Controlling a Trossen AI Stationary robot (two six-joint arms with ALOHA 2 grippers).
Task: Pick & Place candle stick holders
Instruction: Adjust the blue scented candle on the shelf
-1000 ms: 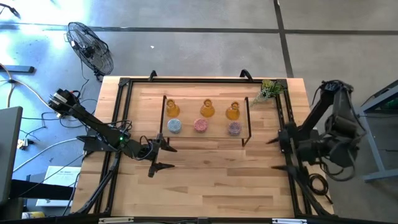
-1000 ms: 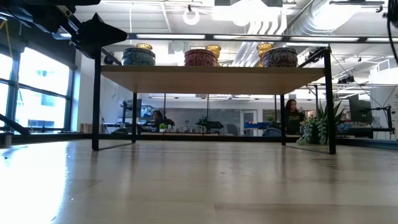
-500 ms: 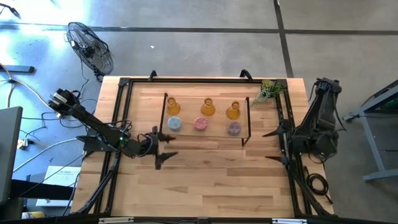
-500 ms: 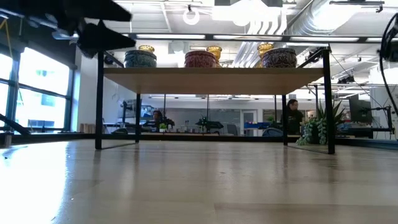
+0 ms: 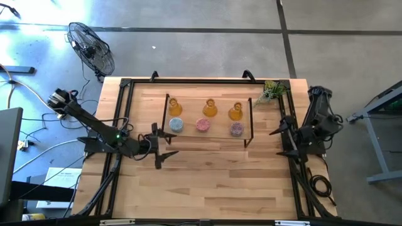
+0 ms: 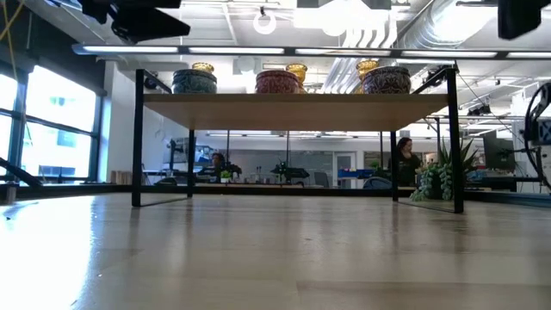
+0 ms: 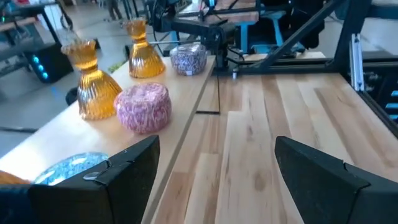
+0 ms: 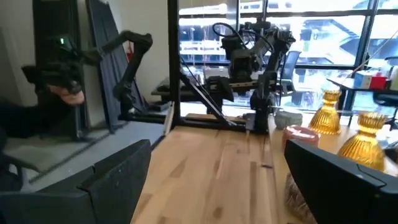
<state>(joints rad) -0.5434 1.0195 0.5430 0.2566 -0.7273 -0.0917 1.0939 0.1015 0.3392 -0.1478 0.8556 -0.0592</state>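
Six candle stick holders stand on a small raised shelf [image 5: 220, 133] at the table's middle. Three amber glass ones [image 5: 209, 109] stand in the far row. A blue [image 5: 176, 126], a pink [image 5: 202, 125] and a purple one [image 5: 236, 129] stand in the near row. They also show in the low view [image 6: 278, 80] and the left wrist view [image 7: 144, 107]. My left gripper [image 5: 164, 145] is open and empty, just left of the shelf's near left corner, above table height [image 6: 146, 21]. My right gripper [image 5: 276, 142] is open and empty, right of the shelf.
A green plant sprig [image 5: 271, 92] lies at the far right corner of the table. A black frame [image 5: 122, 113] runs along the table's edges. The shelf stands on thin black legs [image 6: 135, 138] with open space under it. A fan [image 5: 91, 47] stands off the table.
My left gripper has risen and gone toward the far edge and the shelf's near left corner. My right arm has folded back, and its gripper has come down and gone toward the table's far edge. The holders have stayed in place.
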